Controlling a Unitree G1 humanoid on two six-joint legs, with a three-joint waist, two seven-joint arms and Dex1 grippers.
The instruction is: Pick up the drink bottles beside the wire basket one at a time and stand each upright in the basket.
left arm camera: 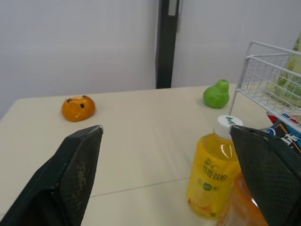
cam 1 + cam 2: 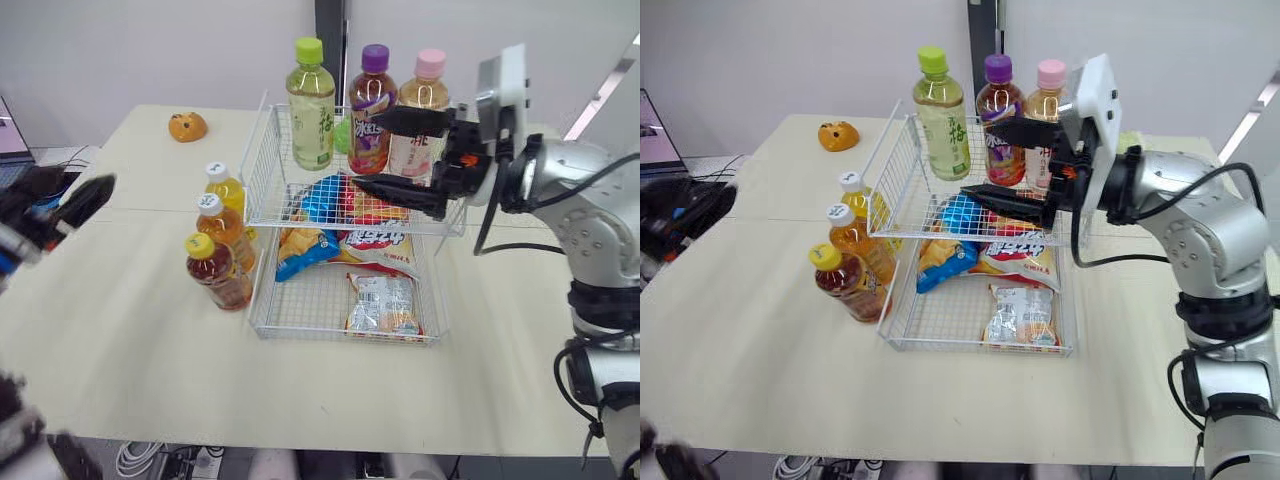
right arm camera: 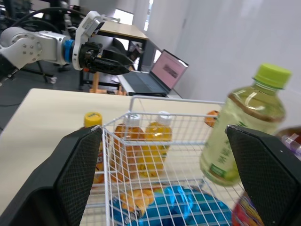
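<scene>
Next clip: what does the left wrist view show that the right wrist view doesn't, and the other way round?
Left wrist view adds: a green pear-shaped toy on the table by the basket's corner.
Right wrist view adds: the yellow-capped bottle standing outside the basket, and an open laptop in the background.
Shared: the wire basket, the white-capped yellow juice bottle beside it, the blue snack bag inside it, and the left gripper, open and holding nothing.
</scene>
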